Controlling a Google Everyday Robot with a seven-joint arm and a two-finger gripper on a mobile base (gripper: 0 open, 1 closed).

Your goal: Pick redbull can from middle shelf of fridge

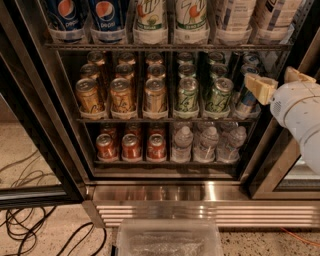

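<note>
Pincer (278, 81), fingers spread, poised beside redbull can (246, 100) at right end of middle shelf (150, 120); grasp and withdrawal from fridge (200, 192) pending

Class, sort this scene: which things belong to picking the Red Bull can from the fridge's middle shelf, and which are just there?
For the job:
redbull can
middle shelf
fridge
gripper, open, at the shelf's right end beside the can

Just there:
gold cans
green cans
Pepsi bottles
red cans
water bottles
cables
</note>
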